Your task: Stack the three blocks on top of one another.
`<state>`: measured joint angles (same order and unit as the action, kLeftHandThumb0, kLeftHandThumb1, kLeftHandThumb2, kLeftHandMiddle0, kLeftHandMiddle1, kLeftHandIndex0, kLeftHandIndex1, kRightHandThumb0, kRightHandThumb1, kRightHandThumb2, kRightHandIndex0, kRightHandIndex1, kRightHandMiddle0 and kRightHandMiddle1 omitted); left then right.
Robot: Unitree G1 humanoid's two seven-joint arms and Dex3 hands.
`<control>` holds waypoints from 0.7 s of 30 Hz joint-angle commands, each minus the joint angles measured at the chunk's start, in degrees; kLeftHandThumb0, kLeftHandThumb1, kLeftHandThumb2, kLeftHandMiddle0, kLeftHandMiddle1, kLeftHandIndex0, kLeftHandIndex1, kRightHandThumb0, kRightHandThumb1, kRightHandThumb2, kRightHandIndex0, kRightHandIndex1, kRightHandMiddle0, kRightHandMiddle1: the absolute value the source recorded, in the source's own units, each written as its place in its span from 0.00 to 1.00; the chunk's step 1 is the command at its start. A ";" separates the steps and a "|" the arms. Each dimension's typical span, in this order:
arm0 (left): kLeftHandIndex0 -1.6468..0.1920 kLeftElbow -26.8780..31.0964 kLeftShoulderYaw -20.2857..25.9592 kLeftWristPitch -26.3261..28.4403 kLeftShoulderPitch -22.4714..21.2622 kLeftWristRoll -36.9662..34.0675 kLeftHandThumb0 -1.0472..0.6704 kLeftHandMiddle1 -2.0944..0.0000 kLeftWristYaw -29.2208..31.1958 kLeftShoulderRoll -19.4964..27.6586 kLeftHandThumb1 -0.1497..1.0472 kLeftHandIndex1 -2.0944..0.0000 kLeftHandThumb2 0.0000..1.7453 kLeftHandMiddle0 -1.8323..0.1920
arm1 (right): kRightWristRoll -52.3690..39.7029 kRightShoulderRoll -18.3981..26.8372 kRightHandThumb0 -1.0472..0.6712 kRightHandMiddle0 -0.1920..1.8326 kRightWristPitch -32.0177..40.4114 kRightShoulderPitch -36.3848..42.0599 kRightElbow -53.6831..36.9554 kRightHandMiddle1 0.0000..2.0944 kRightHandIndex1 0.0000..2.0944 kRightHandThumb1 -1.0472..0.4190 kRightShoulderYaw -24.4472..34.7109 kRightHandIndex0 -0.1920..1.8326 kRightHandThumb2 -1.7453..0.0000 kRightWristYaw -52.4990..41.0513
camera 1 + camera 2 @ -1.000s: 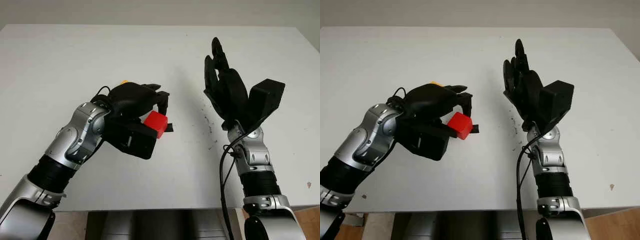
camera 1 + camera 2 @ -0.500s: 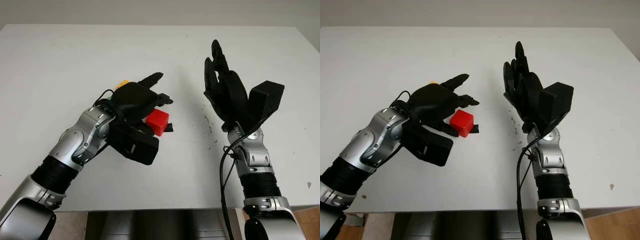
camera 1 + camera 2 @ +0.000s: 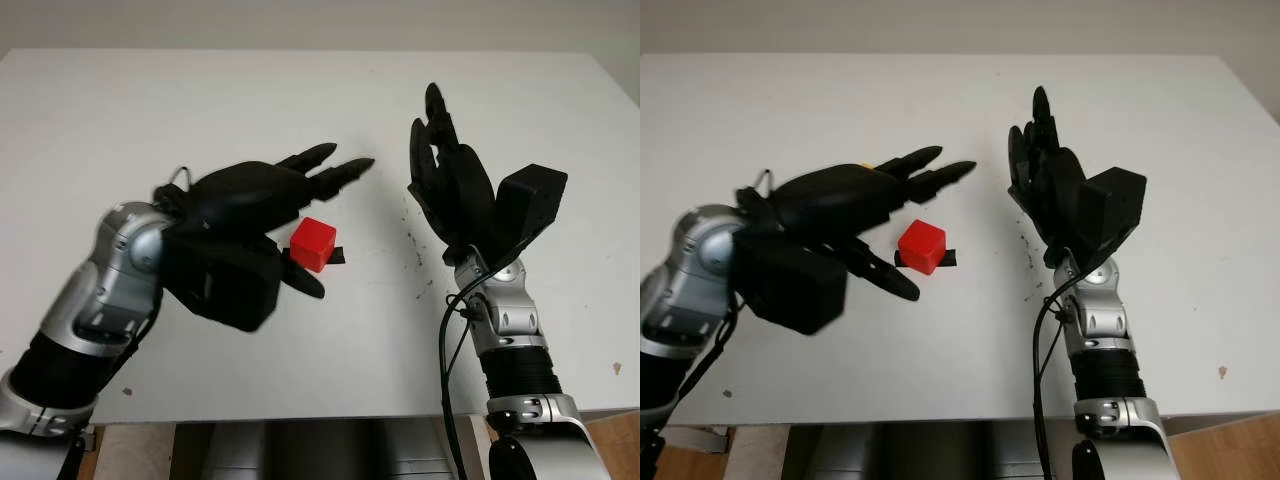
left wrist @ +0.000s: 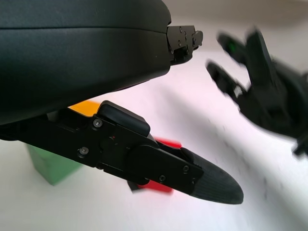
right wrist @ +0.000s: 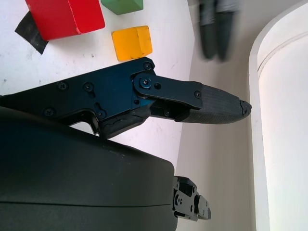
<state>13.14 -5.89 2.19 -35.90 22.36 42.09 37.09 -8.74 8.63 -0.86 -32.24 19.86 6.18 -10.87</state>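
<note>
From the left eye view, the left hand (image 3: 285, 215) hovers above the white counter (image 3: 150, 110), open and holding nothing, its fingers (image 3: 340, 170) pointing toward two o'clock. The red block (image 3: 313, 244) sits on the counter just at four o'clock of the palm, on a small strip of black tape (image 3: 338, 255), free of any finger. The right hand (image 3: 450, 180) stands raised at three o'clock of the block, well apart from it, open and empty.

From the right eye view, a sliver of the yellow block (image 3: 869, 166) peeks over the back of the left hand at about ten o'clock of the red block.

From the left wrist view, the green block (image 4: 50, 163) rests on the counter with the yellow one directly beside it; whether they touch is hidden by the hand's shell. The red one lies past the thumb.

From the right wrist view, all three blocks lie singly on the counter, none upon another.

By my judgement no stacking is done: the green and yellow blocks have yet to be lifted and placed.
</note>
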 commanded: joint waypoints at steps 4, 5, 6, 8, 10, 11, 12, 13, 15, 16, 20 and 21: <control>0.99 -4.71 5.16 -0.54 -3.78 -2.91 0.06 1.00 -3.04 3.36 0.99 0.98 0.05 1.00 | 0.06 -0.45 0.17 0.00 -0.51 0.21 -0.96 0.00 0.00 0.00 -0.04 0.00 0.65 0.22; 0.98 -5.39 5.47 -0.57 -4.12 -3.03 0.07 1.00 -3.61 3.79 0.99 0.98 0.05 1.00 | 0.08 -0.46 0.17 0.00 -0.46 0.20 -0.96 0.00 0.00 0.00 -0.04 0.00 0.65 0.26; 0.98 -6.78 5.59 -1.20 -4.86 -2.14 0.07 1.00 -4.72 4.67 0.99 0.98 0.04 1.00 | 0.02 -0.41 0.17 0.00 -0.35 0.17 -0.97 0.00 0.00 0.00 -0.04 0.00 0.65 0.16; 0.98 -10.07 4.98 -2.62 -6.74 -0.11 0.08 1.00 -6.79 6.09 0.97 0.97 0.03 1.00 | -0.05 -0.27 0.17 0.00 -0.28 0.20 -1.04 0.00 0.00 0.00 -0.04 0.00 0.65 -0.10; 0.96 -13.99 3.79 -4.37 -8.90 1.73 0.11 1.00 -8.60 6.67 0.95 0.97 0.03 1.00 | -0.14 -0.23 0.17 0.00 -0.14 0.27 -1.17 0.00 0.00 0.00 0.03 0.00 0.65 -0.17; 0.95 -16.41 2.81 -4.92 -10.39 2.85 0.12 1.00 -9.23 6.75 0.94 0.96 0.02 1.00 | -0.33 -0.31 0.17 0.00 -0.21 0.31 -1.12 0.00 0.00 0.00 0.17 0.00 0.65 -0.21; 0.93 -18.11 2.12 -5.33 -11.44 3.61 0.12 1.00 -9.66 6.77 0.93 0.96 0.02 1.00 | -0.47 -0.34 0.18 0.00 -0.28 0.34 -1.08 0.00 0.00 0.00 0.27 0.00 0.65 -0.25; 0.93 -19.85 1.46 -5.57 -12.56 4.10 0.12 1.00 -9.85 6.63 0.93 0.96 0.03 1.00 | -0.52 -0.32 0.18 0.00 -0.30 0.38 -1.07 0.00 0.00 0.00 0.31 0.00 0.65 -0.24; 0.91 -23.56 -0.08 -6.58 -14.90 5.06 0.15 1.00 -10.27 6.22 0.91 0.96 0.02 1.00 | -0.45 -0.07 0.18 0.00 0.10 0.48 -1.26 0.00 0.00 0.00 0.27 0.00 0.65 -0.21; 0.90 -25.93 -1.74 -7.81 -16.52 6.90 0.17 1.00 -11.15 6.12 0.90 0.96 0.02 1.00 | -0.38 0.05 0.17 0.00 0.27 0.49 -1.32 0.00 0.00 0.00 0.29 0.00 0.65 -0.12; 0.84 -34.68 -6.86 -13.22 -21.78 12.64 0.27 1.00 -15.04 5.45 0.85 0.96 0.02 1.00 | -0.41 0.12 0.18 0.00 -0.10 0.37 -0.97 0.00 0.00 0.00 0.34 0.00 0.66 -0.29; 0.83 -36.76 -7.85 -14.42 -22.91 13.73 0.28 1.00 -15.87 5.31 0.85 0.96 0.02 1.00 | -0.32 0.13 0.18 0.00 -0.17 0.36 -0.91 0.00 0.00 0.00 0.30 0.00 0.65 -0.27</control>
<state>-21.74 -12.61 -11.08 -56.36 35.16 27.23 42.62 -9.13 8.54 -0.76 -31.98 19.85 6.28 -11.06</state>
